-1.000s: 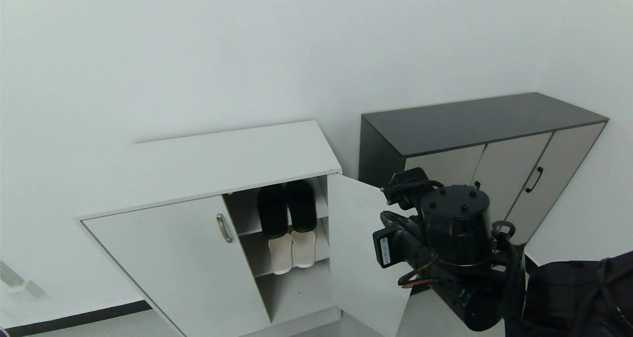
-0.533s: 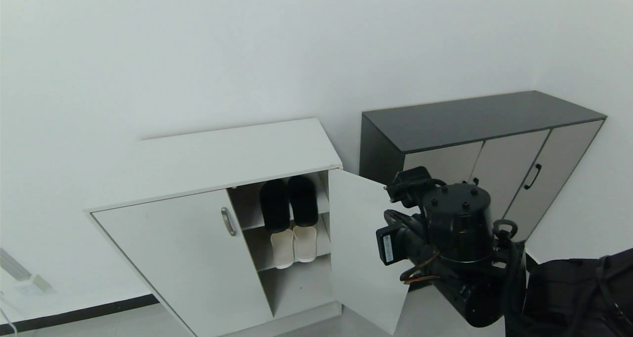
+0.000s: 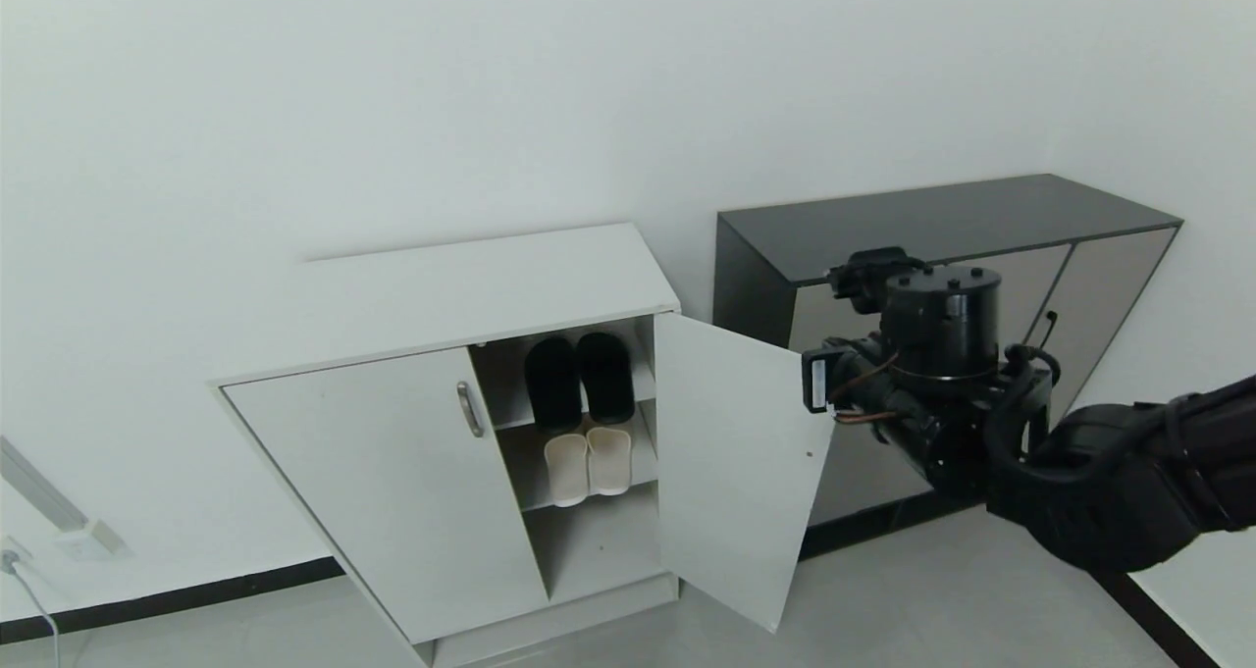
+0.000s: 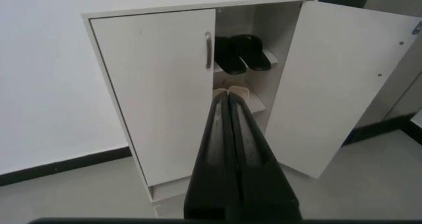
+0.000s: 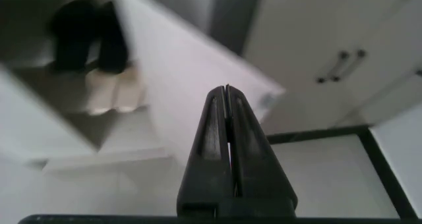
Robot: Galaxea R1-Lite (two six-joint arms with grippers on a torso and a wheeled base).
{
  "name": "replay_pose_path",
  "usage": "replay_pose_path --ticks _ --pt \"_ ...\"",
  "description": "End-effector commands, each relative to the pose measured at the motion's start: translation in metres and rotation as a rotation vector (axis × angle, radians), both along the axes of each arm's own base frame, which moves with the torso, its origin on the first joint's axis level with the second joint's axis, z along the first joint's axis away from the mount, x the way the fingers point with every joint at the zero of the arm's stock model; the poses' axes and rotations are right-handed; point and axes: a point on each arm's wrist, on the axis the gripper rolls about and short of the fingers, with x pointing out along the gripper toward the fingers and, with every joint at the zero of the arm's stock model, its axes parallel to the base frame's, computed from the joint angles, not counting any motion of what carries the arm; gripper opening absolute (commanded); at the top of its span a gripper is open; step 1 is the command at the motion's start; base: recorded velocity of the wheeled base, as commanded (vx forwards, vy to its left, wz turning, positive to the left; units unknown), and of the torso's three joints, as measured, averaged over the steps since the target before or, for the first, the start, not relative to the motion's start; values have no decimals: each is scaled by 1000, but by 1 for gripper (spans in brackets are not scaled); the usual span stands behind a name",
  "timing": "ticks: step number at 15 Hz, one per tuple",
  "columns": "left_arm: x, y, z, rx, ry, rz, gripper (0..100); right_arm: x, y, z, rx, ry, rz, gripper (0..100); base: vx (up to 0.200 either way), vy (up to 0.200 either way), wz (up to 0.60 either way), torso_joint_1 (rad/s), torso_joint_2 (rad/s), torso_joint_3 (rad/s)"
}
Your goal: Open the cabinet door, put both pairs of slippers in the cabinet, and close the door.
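Trouble from here centres on the one step left, closing up. Both pairs are already inside the cabinet (image 3: 471, 285). The left door (image 3: 373, 472) is shut. Just right of it the black pair (image 3: 579, 379) lies on the upper shelf (image 3: 643, 398), with the cream pair (image 3: 589, 464) below it on the middle shelf (image 3: 643, 462). The cream heels seem to reach the shelf's near edge. If they jut past it, the door could catch on them and bounce back or shove them askew.

The open door (image 3: 736, 452) stands wide, its free edge swung out to the right. A push that lands too close to that edge could slip off. A push in the wrong direction could send the door farther open toward the dark cabinet (image 3: 942, 212) on the right. A hard shove could slam it.

The left gripper (image 4: 229, 95) has its fingers pressed together and holds nothing. It sits on the near side of the cabinet, well apart from it, pointing at the gap where the slippers show. The right gripper (image 5: 227, 89) is likewise closed and empty. Its arm (image 3: 942, 354) is just right of the door's free edge, on the near side of the door and the dark cabinet. I cannot tell whether it touches the door.
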Motion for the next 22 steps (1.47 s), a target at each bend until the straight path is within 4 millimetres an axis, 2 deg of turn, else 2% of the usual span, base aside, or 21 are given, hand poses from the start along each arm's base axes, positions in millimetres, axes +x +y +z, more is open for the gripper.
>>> replay_pose_path --ticks 1,7,8,11,14,22 --pt "0 0 0 -1 0 0 0 29 -11 3 12 -12 -65 0 0 0 0 0 0 0" --pt "0 0 0 -1 0 2 0 78 -19 1 14 18 -96 0 0 0 0 0 0 0" --pt "0 0 0 -1 0 0 0 91 -20 0 32 15 -87 0 0 0 0 0 0 0" --pt "0 0 0 -1 0 0 0 110 -22 9 41 11 -98 0 0 0 0 0 0 0" --pt "0 0 0 -1 0 2 0 116 -20 8 71 50 -78 0 0 0 0 0 0 0" --pt "0 0 0 -1 0 0 0 128 -21 -17 107 141 -66 0 0 0 0 0 0 0"
